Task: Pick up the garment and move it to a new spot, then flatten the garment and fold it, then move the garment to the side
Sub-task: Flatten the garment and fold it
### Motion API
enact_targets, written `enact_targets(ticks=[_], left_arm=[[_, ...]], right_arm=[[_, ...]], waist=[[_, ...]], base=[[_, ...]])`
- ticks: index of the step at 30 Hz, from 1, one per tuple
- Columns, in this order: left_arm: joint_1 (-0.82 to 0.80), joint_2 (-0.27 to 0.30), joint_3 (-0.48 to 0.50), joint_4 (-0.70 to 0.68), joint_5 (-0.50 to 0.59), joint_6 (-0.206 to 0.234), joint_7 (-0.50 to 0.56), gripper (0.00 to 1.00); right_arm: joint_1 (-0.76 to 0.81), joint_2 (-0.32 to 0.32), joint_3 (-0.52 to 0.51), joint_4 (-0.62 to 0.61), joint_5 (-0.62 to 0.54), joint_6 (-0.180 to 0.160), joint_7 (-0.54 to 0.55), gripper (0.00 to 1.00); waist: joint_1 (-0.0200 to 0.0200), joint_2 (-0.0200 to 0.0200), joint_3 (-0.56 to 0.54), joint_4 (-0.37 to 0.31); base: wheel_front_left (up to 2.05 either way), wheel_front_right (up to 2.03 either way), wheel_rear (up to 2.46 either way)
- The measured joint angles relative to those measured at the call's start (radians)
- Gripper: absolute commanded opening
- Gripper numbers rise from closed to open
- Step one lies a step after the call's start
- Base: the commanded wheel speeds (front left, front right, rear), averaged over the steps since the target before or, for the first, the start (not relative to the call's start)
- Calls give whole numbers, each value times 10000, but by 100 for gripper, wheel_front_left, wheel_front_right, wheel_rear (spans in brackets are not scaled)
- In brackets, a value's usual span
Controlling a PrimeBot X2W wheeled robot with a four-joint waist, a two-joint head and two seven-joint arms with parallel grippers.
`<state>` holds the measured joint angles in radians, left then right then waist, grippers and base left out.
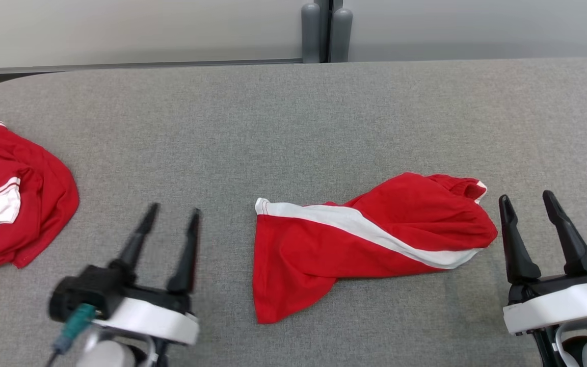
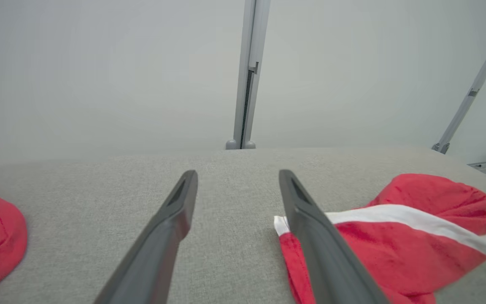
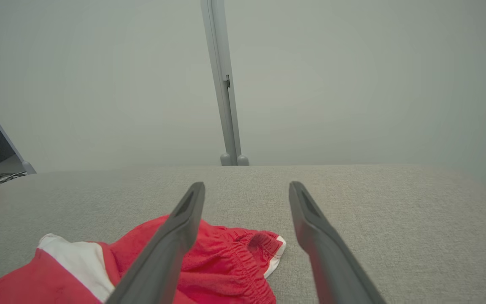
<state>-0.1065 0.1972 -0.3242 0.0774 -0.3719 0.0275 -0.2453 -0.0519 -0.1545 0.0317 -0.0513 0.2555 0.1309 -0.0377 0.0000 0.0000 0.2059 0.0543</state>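
Note:
A red garment with a white stripe (image 1: 365,239) lies crumpled on the grey table (image 1: 293,117), right of centre near the front. It is also in the left wrist view as the garment (image 2: 411,240) and in the right wrist view as the garment (image 3: 226,261). My left gripper (image 1: 174,212) stands open to the garment's left, apart from it, holding nothing. In its own wrist view the left gripper (image 2: 238,174) has bare table between its fingers. My right gripper (image 1: 527,197) is open just right of the garment. The right gripper (image 3: 247,185) holds nothing.
A second red and white garment (image 1: 8,199) lies bunched at the table's left edge. A grey post (image 1: 325,30) stands behind the table's far edge against a pale wall. Bare table stretches across the back and right.

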Motion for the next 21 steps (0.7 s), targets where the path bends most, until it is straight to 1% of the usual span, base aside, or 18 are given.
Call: enact_targets(ticks=[4, 7, 10, 21], left_arm=[[-123, 345, 890, 31, -278, 138, -96, 100], [-145, 533, 1361, 84, -399, 188, -119, 100], [-39, 610, 1471, -81, -385, 316, -134, 100], [111, 777, 1398, -102, -370, 272, -35, 100]], right_arm=[[96, -4, 35, -6, 0, 0, 38, 100], [118, -13, 75, 0, 8, 0, 42, 100], [146, -27, 119, 19, 33, 0, 59, 100], [157, -79, 207, 67, 77, 0, 67, 100]], waist=[[0, 0, -123, -9], [0, 0, -215, -25], [0, 0, -295, -41], [0, 0, -362, -117]], base=[[0, 0, 0], [0, 0, 0], [0, 0, 0], [0, 0, 0]])
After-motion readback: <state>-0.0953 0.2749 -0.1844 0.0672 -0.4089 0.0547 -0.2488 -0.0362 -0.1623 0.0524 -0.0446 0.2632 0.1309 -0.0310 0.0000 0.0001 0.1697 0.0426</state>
